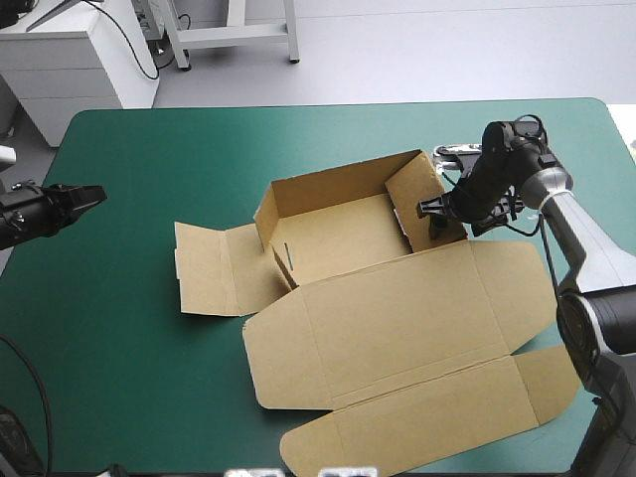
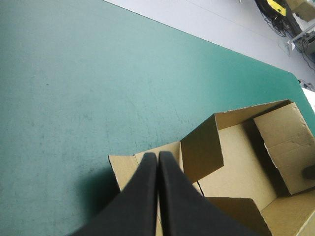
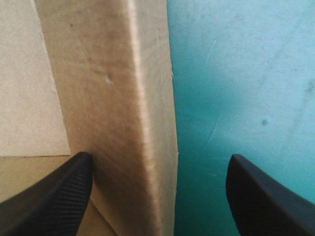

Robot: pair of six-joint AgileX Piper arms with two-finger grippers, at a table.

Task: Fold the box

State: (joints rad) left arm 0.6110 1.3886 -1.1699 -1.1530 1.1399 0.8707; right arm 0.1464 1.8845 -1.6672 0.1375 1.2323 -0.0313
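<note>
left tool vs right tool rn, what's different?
Left tool is shut to a point; right tool is open. Left tool sits off the box, near the table's left edge; right tool straddles the box's right wall, one finger inside, one outside. Both are black; neither grips anything.

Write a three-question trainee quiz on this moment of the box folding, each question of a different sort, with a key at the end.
1. True or false: the black, fin-fingered left gripper is shut and holds nothing.
2. Pick one. The black, fin-fingered right gripper, open, stands: A) astride the right wall of the brown cardboard box; B) flat on the table far from the box; C) clamped on the box's left flap.
3. Fill in: the box's wide lid lies ____ on the teal-green table cover.

Key: 1 true; 2 A; 3 flat.
</note>
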